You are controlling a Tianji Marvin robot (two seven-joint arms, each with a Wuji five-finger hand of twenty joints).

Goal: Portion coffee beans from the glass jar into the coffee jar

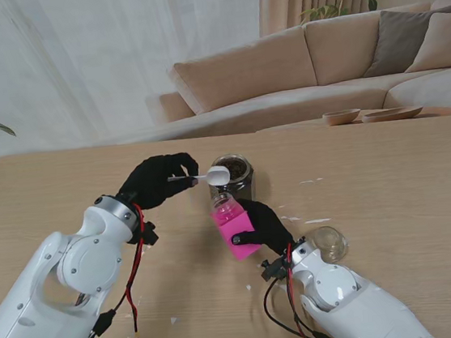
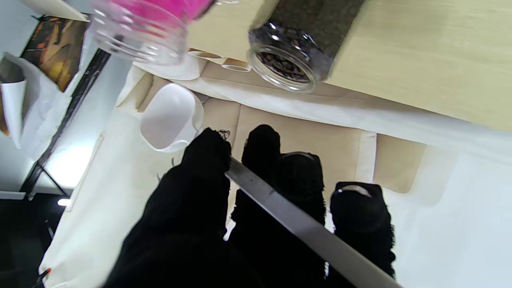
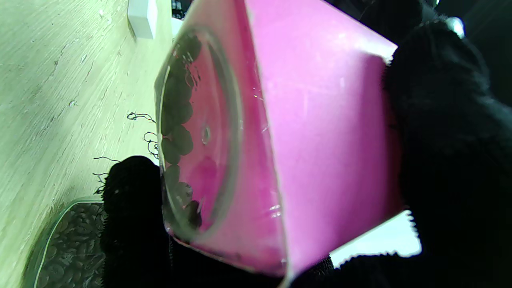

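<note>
While left hand (image 1: 157, 179) pinches the spoon (image 1: 217, 175) over the glass jar (image 1: 232, 173) | right hand (image 1: 264, 224) grips tilted coffee jar (image 1: 234, 226) (few beans inside) | next: move empty spoon back to the glass jar for more beans

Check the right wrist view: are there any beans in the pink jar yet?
Yes, several dark beans lie along the inside wall of the tilted pink jar held in the right hand.

White arms (image 1: 74, 272), black gloved fingers (image 1: 178, 168), red cables (image 1: 136, 261)
</note>
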